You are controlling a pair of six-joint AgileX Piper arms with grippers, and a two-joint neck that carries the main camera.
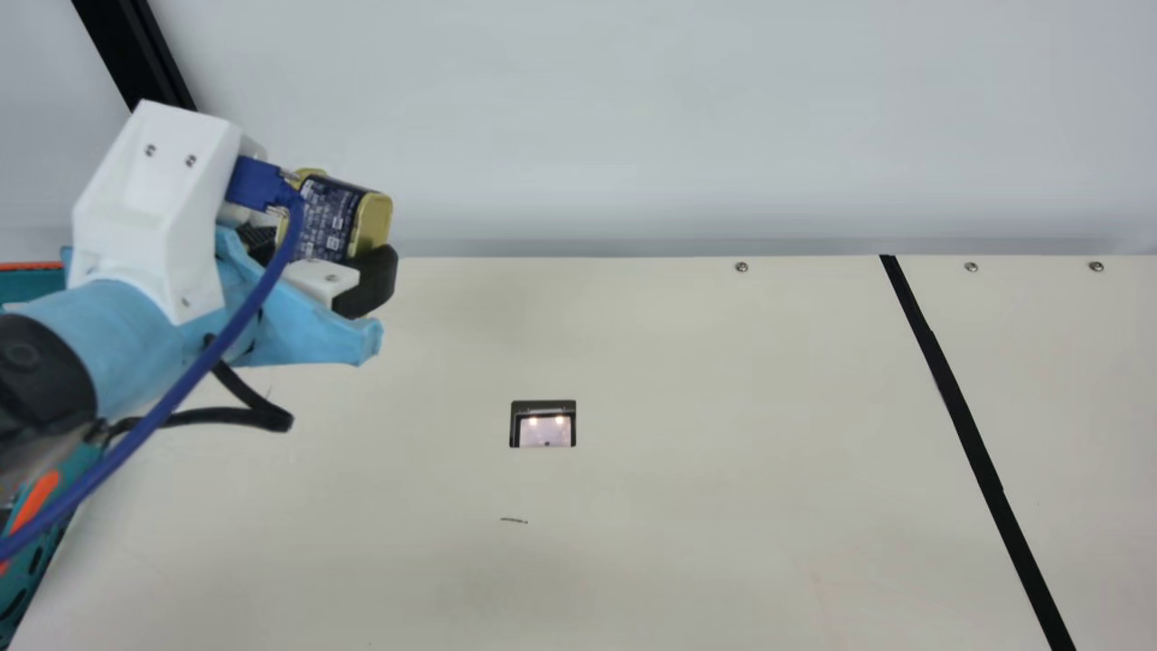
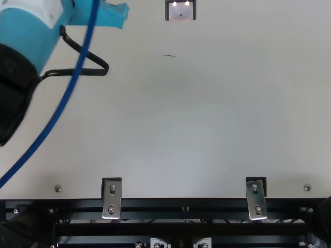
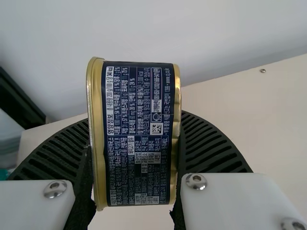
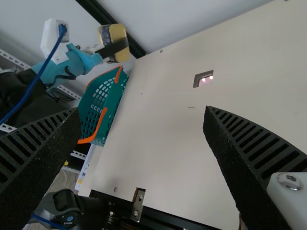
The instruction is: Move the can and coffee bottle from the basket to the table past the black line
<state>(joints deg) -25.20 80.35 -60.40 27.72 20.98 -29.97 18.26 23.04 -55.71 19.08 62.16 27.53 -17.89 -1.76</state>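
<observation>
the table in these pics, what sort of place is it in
Probably a robotics lab or test bench: a robot arm holding a can, metal brackets on a black rail, and shelving behind.

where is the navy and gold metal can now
The can is upper left in the main view, held in the left jaws, right of the teal plastic basket.

Dense white print [image 3: 137, 98], square code [image 3: 156, 128] on navy label [image 3: 162, 184] of can [image 3: 98, 139]; lettering [image 4: 69, 222] on black joint [image 4: 65, 200].
</observation>
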